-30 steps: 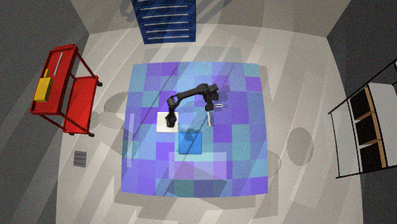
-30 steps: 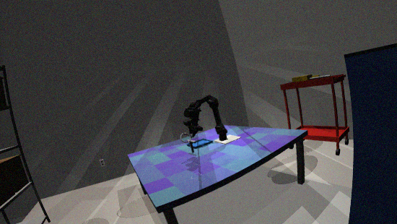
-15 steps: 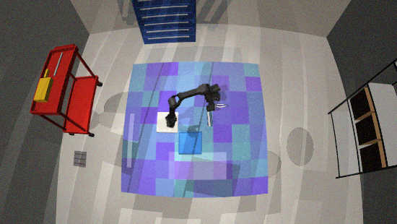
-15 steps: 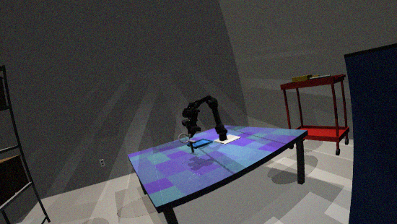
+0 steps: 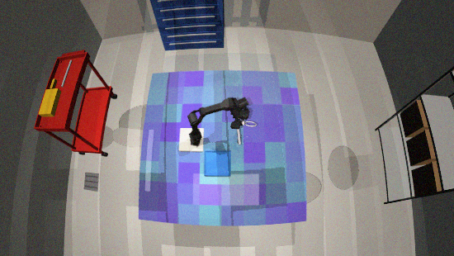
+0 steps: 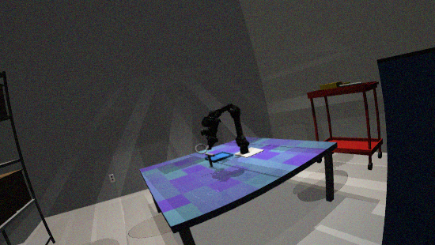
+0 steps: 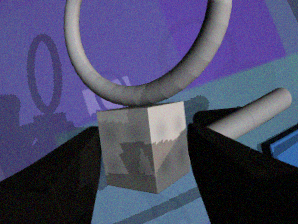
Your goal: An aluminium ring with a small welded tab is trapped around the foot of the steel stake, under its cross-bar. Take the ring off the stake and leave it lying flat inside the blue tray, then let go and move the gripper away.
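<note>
Gripper: the black parallel-jaw gripper (image 5: 237,124) (image 6: 210,147) (image 7: 144,135) is clamped on the pale, block-shaped metal tab (image 7: 145,147) of the round aluminium ring (image 5: 244,122) (image 6: 201,148) (image 7: 135,95). In the wrist view the tab sits between the two dark fingers, one on either side of it.

Ring: off the stake and held in the air. Its hoop projects beyond the fingertips, outside the grip; only the tab is between the fingers. The hoop's lower edge meets the top of the tab in the wrist view.

Stake: the steel stake with its cross-bar (image 5: 238,136) (image 6: 209,154) (image 7: 252,114) stands on the blue and purple patchwork table (image 5: 274,186) (image 6: 273,170), near the ring, with nothing around its foot.

Tray: the shallow blue square tray (image 5: 217,163) (image 6: 220,156) (image 7: 287,146) lies on the table near the stake; the ring is outside it.
</note>
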Robot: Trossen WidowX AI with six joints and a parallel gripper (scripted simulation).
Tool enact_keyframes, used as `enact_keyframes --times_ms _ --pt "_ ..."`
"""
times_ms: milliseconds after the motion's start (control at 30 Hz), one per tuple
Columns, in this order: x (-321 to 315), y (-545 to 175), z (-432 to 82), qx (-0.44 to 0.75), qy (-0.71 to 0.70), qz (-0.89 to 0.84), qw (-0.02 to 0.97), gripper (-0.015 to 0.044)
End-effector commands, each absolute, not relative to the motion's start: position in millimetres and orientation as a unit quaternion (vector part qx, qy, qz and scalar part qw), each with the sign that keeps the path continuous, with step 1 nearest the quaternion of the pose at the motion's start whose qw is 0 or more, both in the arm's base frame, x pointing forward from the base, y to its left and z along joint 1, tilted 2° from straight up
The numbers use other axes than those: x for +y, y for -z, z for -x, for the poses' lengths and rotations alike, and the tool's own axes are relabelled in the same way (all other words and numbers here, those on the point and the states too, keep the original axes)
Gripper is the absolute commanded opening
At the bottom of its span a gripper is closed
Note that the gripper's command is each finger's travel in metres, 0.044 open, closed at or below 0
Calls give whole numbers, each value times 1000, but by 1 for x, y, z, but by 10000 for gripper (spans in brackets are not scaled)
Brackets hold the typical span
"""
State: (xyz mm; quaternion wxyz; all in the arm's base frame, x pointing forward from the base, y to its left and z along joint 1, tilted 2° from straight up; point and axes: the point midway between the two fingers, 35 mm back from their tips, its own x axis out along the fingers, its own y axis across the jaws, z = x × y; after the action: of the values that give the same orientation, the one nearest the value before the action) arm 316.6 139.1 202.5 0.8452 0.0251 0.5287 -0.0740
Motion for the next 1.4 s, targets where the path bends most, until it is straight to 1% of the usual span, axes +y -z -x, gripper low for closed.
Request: enact_keyframes --times_ms 0,667,1367 --pt "133 -204 -314 513 100 -68 850 0" --pt "111 -202 -298 441 197 -262 835 0" --pt "88 -195 -280 346 273 -461 770 0"
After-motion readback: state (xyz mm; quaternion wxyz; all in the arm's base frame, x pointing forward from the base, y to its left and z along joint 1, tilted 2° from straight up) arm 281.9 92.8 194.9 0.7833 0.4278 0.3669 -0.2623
